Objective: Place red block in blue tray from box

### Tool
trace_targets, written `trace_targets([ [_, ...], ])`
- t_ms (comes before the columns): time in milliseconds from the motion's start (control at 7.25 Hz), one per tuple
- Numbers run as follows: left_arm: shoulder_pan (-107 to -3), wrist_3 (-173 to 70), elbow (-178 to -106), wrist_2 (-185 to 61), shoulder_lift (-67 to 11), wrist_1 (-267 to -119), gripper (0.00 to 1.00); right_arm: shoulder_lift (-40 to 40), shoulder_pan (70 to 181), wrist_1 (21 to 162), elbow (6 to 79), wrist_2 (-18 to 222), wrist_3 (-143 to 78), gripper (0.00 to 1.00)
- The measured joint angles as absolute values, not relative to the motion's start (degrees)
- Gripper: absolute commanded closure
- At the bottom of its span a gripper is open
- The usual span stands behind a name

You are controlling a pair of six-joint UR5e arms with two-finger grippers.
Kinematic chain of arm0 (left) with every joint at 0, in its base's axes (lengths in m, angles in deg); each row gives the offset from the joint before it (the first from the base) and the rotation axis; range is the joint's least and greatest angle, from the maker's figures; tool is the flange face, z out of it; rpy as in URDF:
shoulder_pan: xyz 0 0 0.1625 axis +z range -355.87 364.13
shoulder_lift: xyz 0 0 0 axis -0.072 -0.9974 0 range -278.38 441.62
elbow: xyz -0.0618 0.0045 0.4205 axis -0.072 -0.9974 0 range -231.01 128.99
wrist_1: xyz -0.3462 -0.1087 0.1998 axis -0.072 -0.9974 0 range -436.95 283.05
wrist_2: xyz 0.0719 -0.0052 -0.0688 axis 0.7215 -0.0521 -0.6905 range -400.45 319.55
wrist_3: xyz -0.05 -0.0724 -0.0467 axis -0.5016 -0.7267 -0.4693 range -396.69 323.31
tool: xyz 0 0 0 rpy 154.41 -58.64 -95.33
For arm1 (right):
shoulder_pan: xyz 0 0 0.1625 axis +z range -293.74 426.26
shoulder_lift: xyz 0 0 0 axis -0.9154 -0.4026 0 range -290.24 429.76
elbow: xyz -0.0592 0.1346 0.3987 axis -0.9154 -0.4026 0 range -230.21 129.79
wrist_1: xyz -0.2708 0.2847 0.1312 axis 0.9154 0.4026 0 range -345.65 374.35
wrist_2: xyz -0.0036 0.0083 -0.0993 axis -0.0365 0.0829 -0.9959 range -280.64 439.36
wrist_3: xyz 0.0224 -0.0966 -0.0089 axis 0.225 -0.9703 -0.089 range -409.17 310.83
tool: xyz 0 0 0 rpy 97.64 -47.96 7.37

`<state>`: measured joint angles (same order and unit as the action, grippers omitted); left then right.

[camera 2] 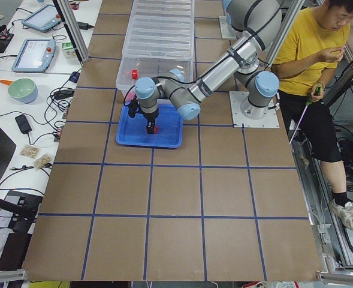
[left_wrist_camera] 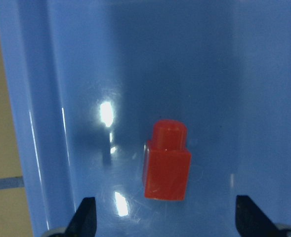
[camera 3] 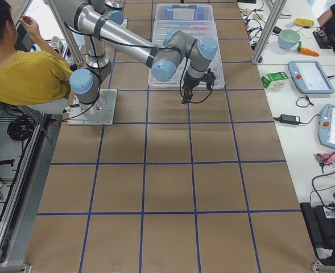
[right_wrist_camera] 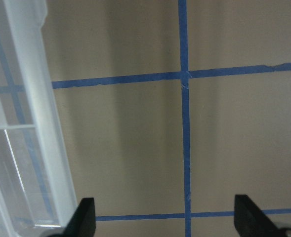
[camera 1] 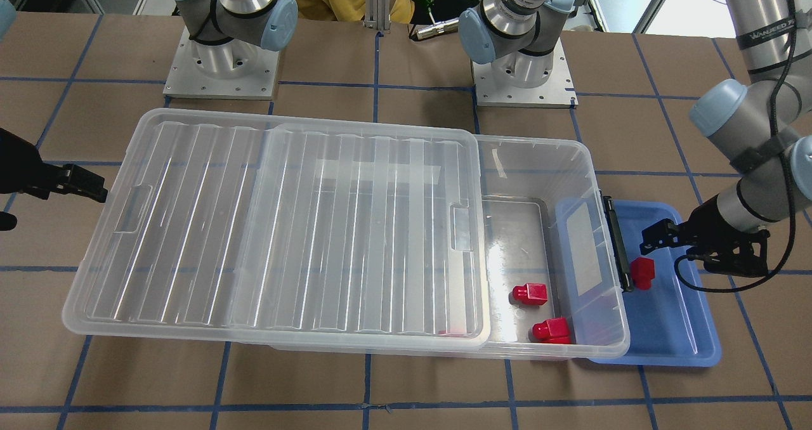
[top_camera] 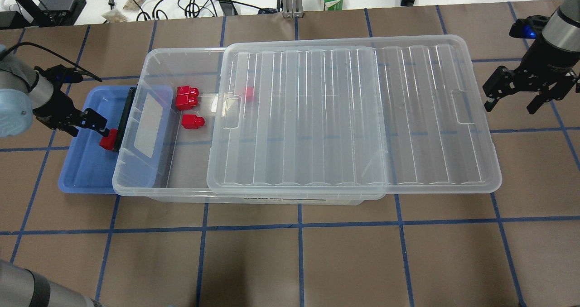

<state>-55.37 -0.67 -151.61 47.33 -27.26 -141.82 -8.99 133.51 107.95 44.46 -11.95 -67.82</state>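
Observation:
One red block [left_wrist_camera: 167,165] lies on the floor of the blue tray [left_wrist_camera: 234,74], stub pointing away from the wrist camera. My left gripper [left_wrist_camera: 165,212] is open just above it, fingers apart and not touching it. In the overhead view that block [top_camera: 108,140] sits by the box's black latch, with the left gripper [top_camera: 97,125] over the tray [top_camera: 84,171]. Several more red blocks [top_camera: 187,96] lie in the uncovered end of the clear box [top_camera: 154,62]. My right gripper [top_camera: 511,105] is open and empty beyond the box's far end.
The ribbed lid [top_camera: 353,117] is slid sideways and overhangs the box toward my right gripper. One box end rests over the tray's edge. Another red block [top_camera: 248,93] shows faintly under the lid. A person in yellow [camera 2: 320,54] sits behind the arm bases.

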Motion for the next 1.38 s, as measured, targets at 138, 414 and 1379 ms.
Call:
trace_targets([
  [138,-56.5,-1.5,-148.0,47.6,-24.8,-148.3,0.0,-8.8,133.9,107.9,44.5,-12.1,-67.9,0.0],
  [414,-63.9,-10.5,-140.3,48.1,-19.4,-160.3,0.0,-8.5,134.2,107.9,44.6,-12.4,-67.9,0.0],
  [1379,-86.2,-34.8,-139.3,51.5,-8.3,-165.0,0.0,-8.9,137.7,107.2,45.8,-11.5,-65.4,0.0],
])
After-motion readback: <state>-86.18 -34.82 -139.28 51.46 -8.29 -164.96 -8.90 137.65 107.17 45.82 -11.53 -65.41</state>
